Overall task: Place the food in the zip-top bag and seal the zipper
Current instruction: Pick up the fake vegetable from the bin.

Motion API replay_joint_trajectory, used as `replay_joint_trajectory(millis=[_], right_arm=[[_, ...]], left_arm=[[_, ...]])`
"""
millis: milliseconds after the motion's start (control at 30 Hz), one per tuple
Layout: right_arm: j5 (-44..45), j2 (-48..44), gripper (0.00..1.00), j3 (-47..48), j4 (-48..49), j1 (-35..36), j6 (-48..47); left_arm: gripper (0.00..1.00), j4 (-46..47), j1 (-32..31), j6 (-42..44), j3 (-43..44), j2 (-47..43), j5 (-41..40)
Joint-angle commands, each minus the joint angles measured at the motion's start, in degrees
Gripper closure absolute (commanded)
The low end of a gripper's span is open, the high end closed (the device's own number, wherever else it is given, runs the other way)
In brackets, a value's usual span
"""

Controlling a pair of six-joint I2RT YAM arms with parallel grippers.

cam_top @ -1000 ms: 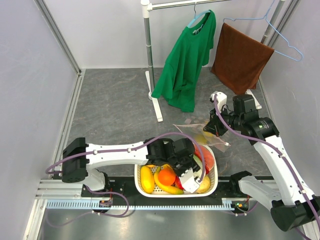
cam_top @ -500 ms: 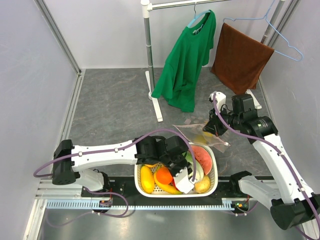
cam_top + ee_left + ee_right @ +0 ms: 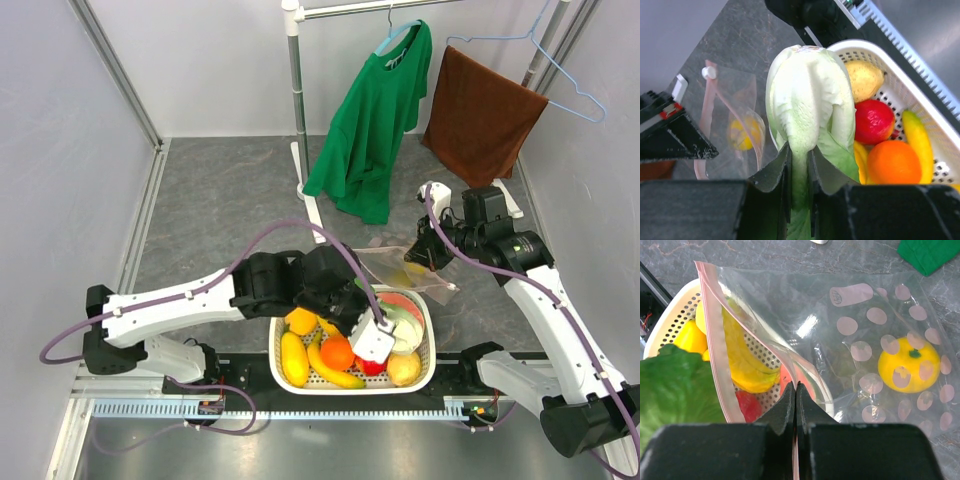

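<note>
My left gripper (image 3: pixel 378 342) (image 3: pixel 800 152) is shut on the stem of the leafy green cabbage (image 3: pixel 405 324) (image 3: pixel 810 100) and holds it above the white basket (image 3: pixel 428 372) (image 3: pixel 900 85). The orange (image 3: pixel 337 352) (image 3: pixel 892 162) lies in the basket. My right gripper (image 3: pixel 433 254) (image 3: pixel 795 388) is shut on the upper lip of the clear dotted zip-top bag (image 3: pixel 395 262) (image 3: pixel 865 315), holding its mouth open behind the basket. The round yellow fruit (image 3: pixel 404 277) (image 3: pixel 908 365) (image 3: pixel 744 132) lies inside the bag. The pinkish zipper (image 3: pixel 714 340) (image 3: pixel 707 115) runs along the mouth.
The basket also holds yellow bananas (image 3: pixel 295 360), a red apple (image 3: pixel 874 121), a yellow-brown fruit (image 3: pixel 864 79) and a watermelon slice (image 3: pixel 398 299). A rack pole (image 3: pixel 298 110) stands behind with a green shirt (image 3: pixel 375 120) and a brown towel (image 3: pixel 480 115).
My left gripper has risen out of the basket with the cabbage, and the left arm has swung back to the left. The right gripper still holds the bag's lip in place.
</note>
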Motion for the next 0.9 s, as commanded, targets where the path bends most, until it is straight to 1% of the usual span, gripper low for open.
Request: replay_joint_trajectory(millis=[0,33,67,100,133,233,367,400,433,467,533,600,633,667,700,733,800,867], right_arm=[[-0.37,-0.5,1.0,0.29,2.61,0.19,1.08],[-0.37,-0.5,1.0,0.21,2.61,0.19,1.17],[-0.46,-0.67,1.0,0.12,2.69,0.1,1.35],[-0.37,-0.68,1.0,-0.14,2.69,0.1,1.52],[-0.37,-0.76,1.0,-0.41,2.61,0.1,1.7],[-0.2,-1.38,1.0,-1.11,3.13,0.1,2.93],[0.33,-2.69,1.0,-1.9,5.24,0.1,4.86],[0.33,-2.96,1.0,-2.34,6.11,0.19,7.04],[0.07,-3.48,1.0,-2.52,6.56,0.1,7.58],[-0.37,-3.49,1.0,-2.61,6.74,0.19,7.94],[-0.81,-3.92,1.0,-2.87,6.82,0.19,8.99],[-0.9,-4.36,1.0,-3.13,7.0,0.19,9.52],[-0.99,-4.71,1.0,-3.05,7.0,0.19,9.78],[-1.16,-4.89,1.0,-2.96,7.0,0.19,9.87],[-1.6,-5.16,1.0,-2.87,7.09,0.1,10.05],[-2.13,-5.68,1.0,-2.87,7.09,0.1,10.14],[-2.48,-6.3,1.0,-2.87,7.35,0.1,10.4],[-3.01,-7.18,1.0,-3.05,7.7,0.19,10.58]], left_arm=[[0.87,-1.06,2.93,-17.5,7.14,-1.28,2.72],[0.88,-1.93,5.55,-20.31,9.33,-1.1,3.95],[0.89,-2.11,7.06,-25.47,10.4,-0.92,4.65],[0.89,-2.12,8.64,-27.7,11.28,-1.01,5.01],[0.91,-1.94,11.7,-31.2,13.2,-1.01,5.01],[0.93,-1.33,16.46,-34.57,17.33,-0.75,4.49],[0.94,-4.74,17.36,-39.04,20.95,1.18,5.18],[0.95,-5.88,17.36,-40.71,21.39,2.06,5.8],[0.95,-6.77,17.44,-44.64,22.26,4.07,6.85],[0.95,-8.69,17.53,-46.6,22.53,5.13,7.29],[0.96,-9.67,18.23,-51.42,21.49,7.41,10.8],[0.96,-9.15,18.76,-53.38,17.99,8.04,12.39],[0.96,-8.89,19.63,-57.47,16.92,8.65,13.44],[0.95,-7.75,20.86,-59.43,15.87,9.09,14.93],[0.95,-6.96,24.18,-61.45,13.94,9.27,17.64],[0.95,-6.08,26.13,-65.65,13.05,10.14,19.23],[0.96,-3.89,30.95,-71.19,11.3,11.2,23.79],[0.97,-3.35,32.03,-73.24,10.24,12.52,24.0]])
